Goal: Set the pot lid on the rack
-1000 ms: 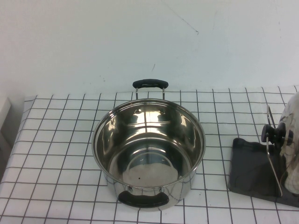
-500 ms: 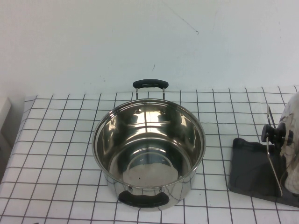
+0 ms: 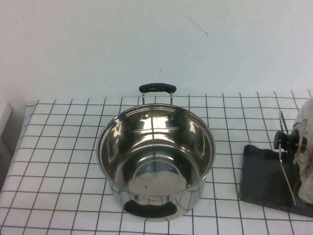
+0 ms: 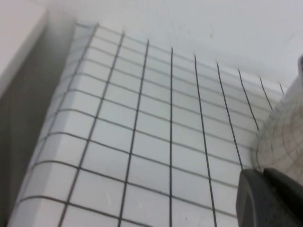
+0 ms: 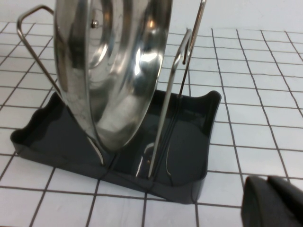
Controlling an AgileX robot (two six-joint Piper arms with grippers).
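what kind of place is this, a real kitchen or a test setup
Probably a staged kitchen-style test bench: a steel pot on a grid-lined table against a bare wall, with the pot lid standing upright in the rack.

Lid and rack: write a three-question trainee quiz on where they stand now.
1. True or false: the lid lies flat in the pot.
2. Which holds the lid: A pot, B rack, C table?
3. Fill in: the pot is ____.

Key: 1 false, it stands on edge in the rack's wire frame. 2 B. 3 empty.

The right end effector sits near the rack, the left end effector by the pot.
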